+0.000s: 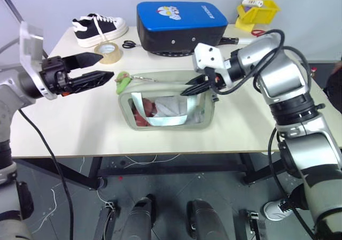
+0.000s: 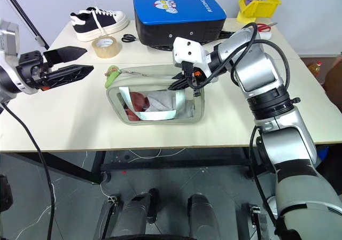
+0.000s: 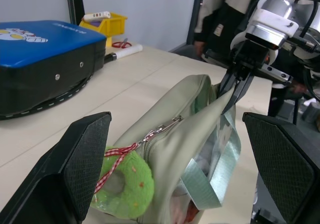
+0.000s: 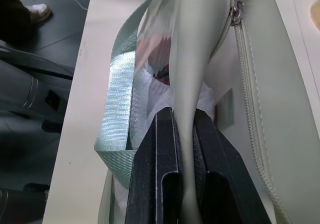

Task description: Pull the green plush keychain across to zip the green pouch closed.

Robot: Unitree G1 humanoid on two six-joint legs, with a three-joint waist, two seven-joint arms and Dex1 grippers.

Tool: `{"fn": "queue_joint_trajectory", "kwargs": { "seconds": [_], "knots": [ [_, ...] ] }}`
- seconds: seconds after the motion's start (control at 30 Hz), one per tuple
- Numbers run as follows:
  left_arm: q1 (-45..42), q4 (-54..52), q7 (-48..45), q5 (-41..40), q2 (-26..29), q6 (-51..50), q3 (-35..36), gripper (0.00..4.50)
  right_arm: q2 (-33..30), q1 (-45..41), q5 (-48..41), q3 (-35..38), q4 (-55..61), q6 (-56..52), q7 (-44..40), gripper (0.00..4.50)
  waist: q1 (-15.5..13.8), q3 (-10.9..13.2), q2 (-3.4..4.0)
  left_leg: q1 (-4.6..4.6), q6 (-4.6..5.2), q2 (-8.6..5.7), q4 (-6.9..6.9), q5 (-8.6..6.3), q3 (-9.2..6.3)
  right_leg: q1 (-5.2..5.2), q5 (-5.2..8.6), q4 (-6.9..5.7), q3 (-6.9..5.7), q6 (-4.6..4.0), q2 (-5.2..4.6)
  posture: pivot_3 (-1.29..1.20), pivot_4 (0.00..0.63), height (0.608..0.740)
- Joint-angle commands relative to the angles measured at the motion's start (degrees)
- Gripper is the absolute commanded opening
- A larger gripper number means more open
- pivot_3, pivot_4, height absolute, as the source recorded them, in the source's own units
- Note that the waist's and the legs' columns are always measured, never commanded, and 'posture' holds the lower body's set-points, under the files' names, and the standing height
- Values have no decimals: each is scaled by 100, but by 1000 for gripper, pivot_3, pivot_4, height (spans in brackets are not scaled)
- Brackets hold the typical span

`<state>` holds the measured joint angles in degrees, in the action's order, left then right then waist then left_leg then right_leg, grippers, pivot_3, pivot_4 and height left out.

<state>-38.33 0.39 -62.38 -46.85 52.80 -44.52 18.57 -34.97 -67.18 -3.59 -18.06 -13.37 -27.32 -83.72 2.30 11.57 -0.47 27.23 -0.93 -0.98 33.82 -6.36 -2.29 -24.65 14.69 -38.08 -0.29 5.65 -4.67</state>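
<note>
Right gripper [image 4: 182,149] is pinching the pale sage-green soft fabric zip pouch [image 1: 165,98] at its top edge on the right end, both black fingers clamped tight on a fold of the fabric, with the light green webbing strap [image 4: 117,109] hanging just beside the fingers. Left gripper [image 1: 88,71] is hovering level off the pouch's opposite end with its jaws spread wide, holding nothing, not touching the bag. Directly ahead of the left gripper, sitting between its two fingers in the wrist view, the small lime-green fuzzy ring-shaped plush keychain [image 3: 125,189] is lying at the pouch's near corner, tied by a red-and-white checked ribbon to the metal zip pull [image 3: 160,129]; the zip is running from there toward the right gripper. The pouch is standing on the cream table [image 1: 69,128], clear window panel facing the robot, red and white contents showing through. Beyond the left gripper: a roll of tan packing tape [image 1: 108,52], a black-and-white sneaker [image 1: 99,29], black scissors [image 1: 129,44]. Beyond the right gripper: a blue-and-black hard case [image 1: 179,26], then a yellow plastic bin [image 1: 258,11] at the far corner.
</note>
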Motion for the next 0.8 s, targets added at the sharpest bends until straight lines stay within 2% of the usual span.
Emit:
{"fn": "queue_joint_trajectory", "kwargs": {
  "seconds": [0.03, 0.13, 0.27, 0.3, 0.5, 0.6, 0.7, 0.73, 0.77, 0.8],
  "knots": [
    [-131, -32, -45, 5, 53, 64, 17, 4500, -153, 60, -157, 167, 394, 18, -20, 31, -1, 0, 0, 0, 0, 0, 0, 0, 0, 0, 0, 0, 0, 0, 0, 0, 150, 724],
    [-140, -23, -66, 21, 31, 75, -29, 4500, -283, 158, -52, 94, 534, -204, 61, 1084, -6, 0, 0, 0, 0, 2, 1, 0, 0, 0, 0, 0, 0, -1, -1, 0, 150, 724],
    [-160, 22, -110, 33, 41, 95, -91, 4500, -589, 131, -380, 470, 1044, -851, 88, 3173, -5, 0, 0, 0, 0, 8, 2, 0, 0, 0, 4, 1, 1, -7, -2, 0, 150, 724],
    [-138, 45, -132, 48, 50, 107, -102, 4500, -756, 204, -453, 591, 1228, -947, 58, 3231, -13, 0, 0, 0, 0, 11, 2, 0, 0, 0, 4, 1, 1, -8, -2, 0, 150, 724],
    [-18, 330, -342, 374, 146, 358, -240, 4500, -1481, 924, -597, 713, 1882, -1140, 168, 3231, -90, -1, -2, 2, -2, 24, 3, -2, 13, 4, 12, 16, 5, -24, -7, 0, 150, 724],
    [-58, 536, -490, 584, 113, 509, -412, 4500, -1512, 1153, -428, 577, 1817, -976, 422, 2423, -100, -1, -1, -3, -9, 37, 5, -6, 33, 1, 8, 19, 18, -33, -5, 0, 150, 724],
    [-121, 744, -689, 829, 47, 700, -701, 4500, -1437, 1124, -470, 604, 1741, -1018, 577, 958, -122, -1, -1, -1, -13, 49, 6, -9, 45, -3, 7, 20, 21, -37, -8, 0, 150, 724],
    [-156, 836, -757, 916, 17, 777, -798, 4500, -1425, 1118, -483, 607, 1729, -1014, 614, 341, -129, -1, -1, 0, -13, 49, 6, -9, 45, -3, 7, 21, 21, -37, -9, 0, 150, 724],
    [-209, 938, -811, 986, -21, 833, -872, 4500, -1426, 1120, -500, 608, 1726, -1004, 631, 59, -134, -1, -1, 1, -13, 50, 6, -9, 45, -3, 7, 24, 21, -38, -8, 0, 150, 724],
    [-274, 1060, -854, 1053, -69, 904, -940, 4500, -1429, 1127, -516, 607, 1724, -994, 640, 59, -139, -1, -1, 3, -13, 51, 6, -9, 45, -4, 7, 27, 21, -38, -9, 0, 150, 724]
  ]
}}
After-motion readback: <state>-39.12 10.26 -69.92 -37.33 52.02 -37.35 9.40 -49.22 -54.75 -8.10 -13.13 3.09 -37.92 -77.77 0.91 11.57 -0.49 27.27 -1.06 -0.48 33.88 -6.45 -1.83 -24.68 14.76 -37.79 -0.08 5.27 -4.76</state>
